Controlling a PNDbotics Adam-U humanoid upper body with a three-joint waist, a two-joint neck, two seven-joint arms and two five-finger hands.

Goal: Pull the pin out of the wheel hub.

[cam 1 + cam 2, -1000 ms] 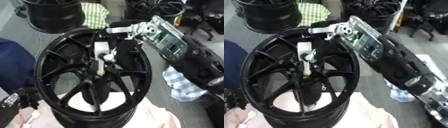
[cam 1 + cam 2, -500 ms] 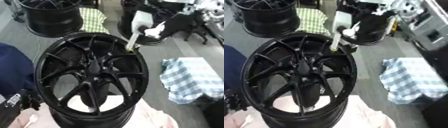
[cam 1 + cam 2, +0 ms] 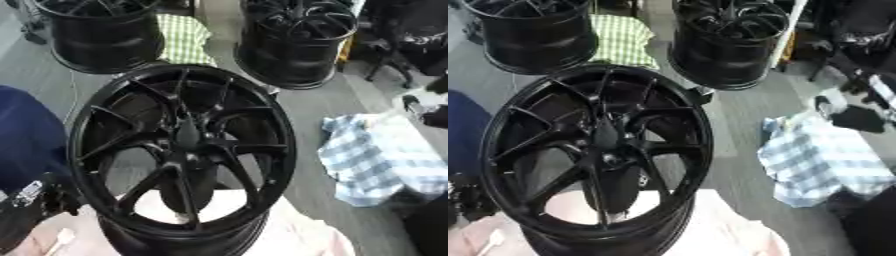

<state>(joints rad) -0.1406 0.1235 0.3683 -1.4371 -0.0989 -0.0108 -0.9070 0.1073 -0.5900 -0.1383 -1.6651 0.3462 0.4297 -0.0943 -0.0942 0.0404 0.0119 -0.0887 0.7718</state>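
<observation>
Wheel hub (image 3: 181,155) fills the frame's middle, open face tipped up toward us. Our right hand and the white pin have gone off to the right; we cannot tell whether our hands are open or closed.

a glossy black multi-spoke alloy wheel hub (image 3: 182,150) fills the centre and lower left of the frame, lying face up and tilted slightly, resting on a pale pink surface. thin spokes run from its dark centre out to the round rim. no pin shows on it.
</observation>
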